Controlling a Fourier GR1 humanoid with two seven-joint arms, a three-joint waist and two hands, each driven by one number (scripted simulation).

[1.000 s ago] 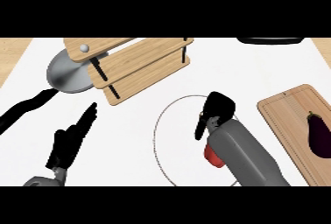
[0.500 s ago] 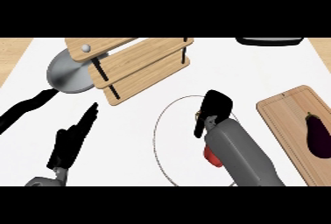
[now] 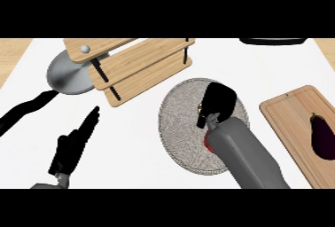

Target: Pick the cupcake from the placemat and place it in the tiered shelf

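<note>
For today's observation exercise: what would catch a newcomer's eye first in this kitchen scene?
The right hand draws the eye first, curled down over the round grey placemat at the centre. Up to the left stands the wooden tiered shelf, and a dark eggplant lies on a cutting board at the right edge.

1. The placemat (image 3: 180, 128) now shows as a filled grey textured oval; earlier only its dark outline was visible.
2. The right hand (image 3: 218, 103) has shifted slightly and curls over the cupcake (image 3: 200, 106), of which a small brown bit now peeks out.
</note>
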